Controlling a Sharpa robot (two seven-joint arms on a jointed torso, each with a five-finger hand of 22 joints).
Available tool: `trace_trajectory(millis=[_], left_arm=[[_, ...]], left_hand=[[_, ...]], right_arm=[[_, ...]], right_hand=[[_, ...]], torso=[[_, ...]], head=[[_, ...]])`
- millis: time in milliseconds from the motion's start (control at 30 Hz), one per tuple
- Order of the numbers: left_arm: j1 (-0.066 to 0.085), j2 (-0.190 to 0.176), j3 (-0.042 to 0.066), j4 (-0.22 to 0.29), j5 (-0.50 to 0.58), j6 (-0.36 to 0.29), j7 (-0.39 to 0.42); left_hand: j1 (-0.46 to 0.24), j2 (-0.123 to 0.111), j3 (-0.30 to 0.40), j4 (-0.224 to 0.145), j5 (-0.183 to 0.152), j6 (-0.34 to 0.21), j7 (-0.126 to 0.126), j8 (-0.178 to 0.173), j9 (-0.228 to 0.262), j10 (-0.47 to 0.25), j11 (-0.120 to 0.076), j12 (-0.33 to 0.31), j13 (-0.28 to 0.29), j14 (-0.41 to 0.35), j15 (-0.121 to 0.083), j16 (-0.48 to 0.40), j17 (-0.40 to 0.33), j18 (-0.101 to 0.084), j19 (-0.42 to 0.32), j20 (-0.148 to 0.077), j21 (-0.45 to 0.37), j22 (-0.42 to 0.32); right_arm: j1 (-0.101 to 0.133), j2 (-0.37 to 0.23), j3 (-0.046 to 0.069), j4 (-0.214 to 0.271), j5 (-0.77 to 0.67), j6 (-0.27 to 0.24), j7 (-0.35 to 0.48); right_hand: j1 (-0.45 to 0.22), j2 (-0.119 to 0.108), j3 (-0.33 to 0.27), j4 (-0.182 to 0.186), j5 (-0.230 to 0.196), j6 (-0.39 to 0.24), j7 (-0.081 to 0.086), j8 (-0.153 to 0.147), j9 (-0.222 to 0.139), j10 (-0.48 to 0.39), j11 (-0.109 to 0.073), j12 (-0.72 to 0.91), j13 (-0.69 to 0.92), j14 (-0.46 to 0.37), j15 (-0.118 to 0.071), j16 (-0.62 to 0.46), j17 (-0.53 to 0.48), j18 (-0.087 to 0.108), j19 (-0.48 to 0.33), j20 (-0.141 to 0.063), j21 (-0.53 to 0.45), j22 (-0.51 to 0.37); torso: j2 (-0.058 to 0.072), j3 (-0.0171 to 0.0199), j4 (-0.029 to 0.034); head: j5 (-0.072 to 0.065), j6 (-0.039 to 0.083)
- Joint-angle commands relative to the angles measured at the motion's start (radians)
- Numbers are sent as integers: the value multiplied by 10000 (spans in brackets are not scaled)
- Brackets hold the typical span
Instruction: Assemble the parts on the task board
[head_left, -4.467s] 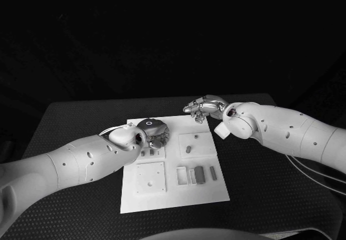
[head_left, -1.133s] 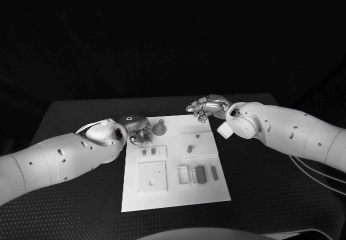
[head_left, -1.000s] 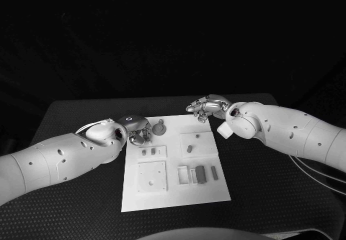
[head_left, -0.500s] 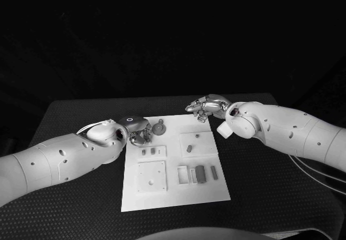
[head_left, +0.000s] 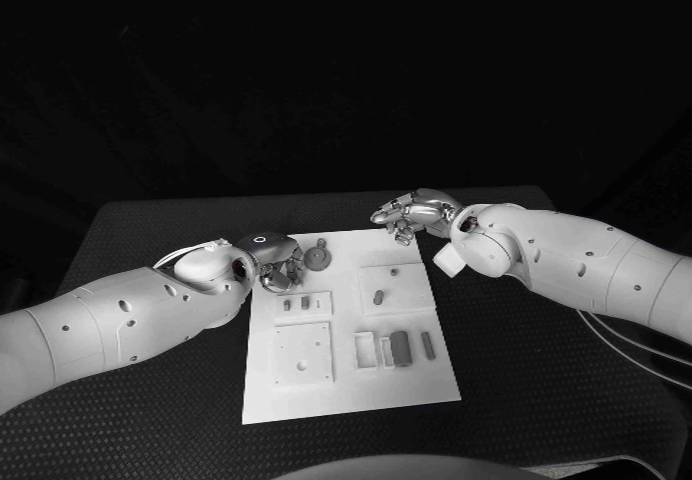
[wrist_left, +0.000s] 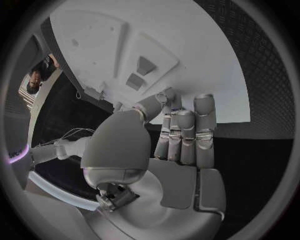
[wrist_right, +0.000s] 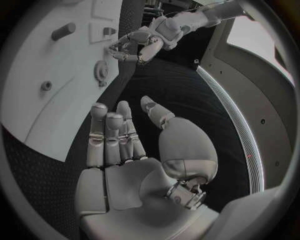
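My left hand (head_left: 277, 262) sits at the board's left edge, at about ten o'clock from the board's middle. My fingers (wrist_left: 186, 132) there lie straight side by side with the thumb bent across beside them, and the hand is still closed.

The task board (head_left: 418, 375) lies flat in the middle of the black desk (head_left: 144, 240), its long side running away from me. Just beside my left hand, at eleven o'clock on the board, a round toothed part (head_left: 316, 258) lies flat. Below it sits a small raised plate with two short parts (head_left: 297, 302) in it, and below that a larger square plate (head_left: 302, 353). At three o'clock from the toothed part a square plate carries two small upright parts (head_left: 378, 296). Toward five o'clock, two dark oblong parts (head_left: 410, 347) lie side by side next to a pale frame.

My right hand (head_left: 410, 214) hovers over the board's far right corner, at one o'clock. My fingers (wrist_right: 107, 135) there are stretched out together, thumb apart, grasping nothing.
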Motion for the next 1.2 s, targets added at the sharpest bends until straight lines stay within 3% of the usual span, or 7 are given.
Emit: trace_trajectory(millis=[33,967,1200], left_arm=[[-18,33,-11,44,-48,206,44],[-39,151,-55,25,-58,479,68],[-45,163,-60,-34,-56,454,-17]], left_hand=[[-78,40,-4,32,-20,62,16,25,4,97,3,-42,19,-26,-68,41,2,1112,-24,-71,59,204],[-169,2,-65,102,-50,24,37,-15,18,63,20,-115,63,-84,-52,33,4,1098,-64,-64,48,204],[-266,-145,-134,194,-163,-89,80,-95,14,-26,63,-212,95,-172,-11,0,-12,1085,-140,-36,19,201]], right_arm=[[-9,-3,2,10,11,83,108],[-14,-19,2,17,11,78,106],[-15,-27,2,24,11,74,105]], right_hand=[[-94,35,-34,37,37,-13,85,-31,-16,-80,8,48,-14,-95,-6,-38,-17,200,-15,-84,-37,169],[-92,36,-33,35,37,-12,85,-30,-16,-81,8,52,-18,-95,-6,-38,-17,200,-15,-84,-37,170],[-93,37,-33,36,37,-12,85,-30,-16,-81,8,53,-19,-95,-6,-38,-17,200,-15,-84,-37,170]], torso=[[0,-1,1],[1,-2,1],[0,2,0]], head=[[-6,-2],[-59,-51],[-66,-40]])
